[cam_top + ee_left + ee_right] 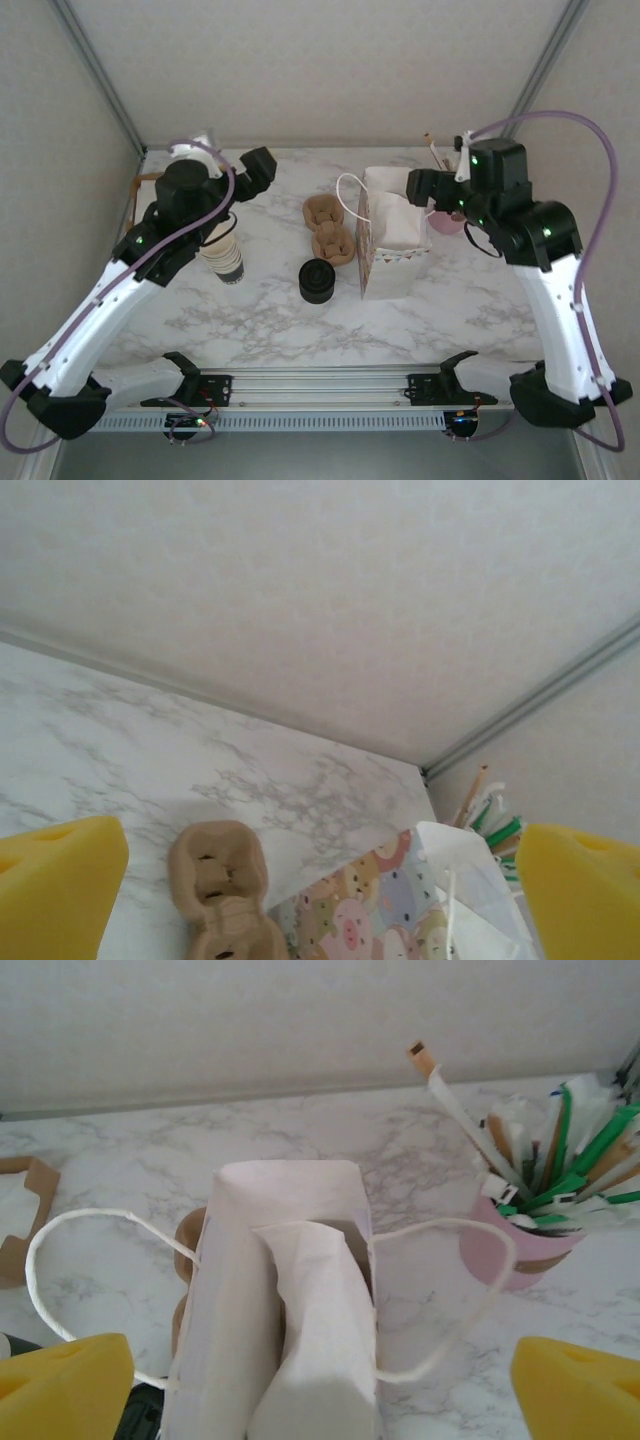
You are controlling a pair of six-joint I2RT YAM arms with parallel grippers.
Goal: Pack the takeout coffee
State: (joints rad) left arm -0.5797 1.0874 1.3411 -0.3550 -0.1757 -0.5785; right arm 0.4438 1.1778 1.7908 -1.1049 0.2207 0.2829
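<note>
The takeout coffee is hidden or out of view. A paper bag (392, 245) with a pig pattern (385, 915) stands right of centre, its mouth up and its white string handles hanging out to both sides. My right gripper (420, 188) hovers over the bag's far end, open, with the bag's mouth (290, 1290) below between its yellow pads (65, 1385). Only folded white paper shows inside the bag. At the back left my left gripper (257, 170) is open and empty, its yellow pads (60, 880) wide apart, facing the bag.
A brown cardboard cup carrier (328, 230) lies left of the bag. In front of the carrier is a black stack of lids (318, 281). A stack of cream cups (226, 258) stands under the left arm. A pink cup of stirrers (520, 1230) stands right of the bag.
</note>
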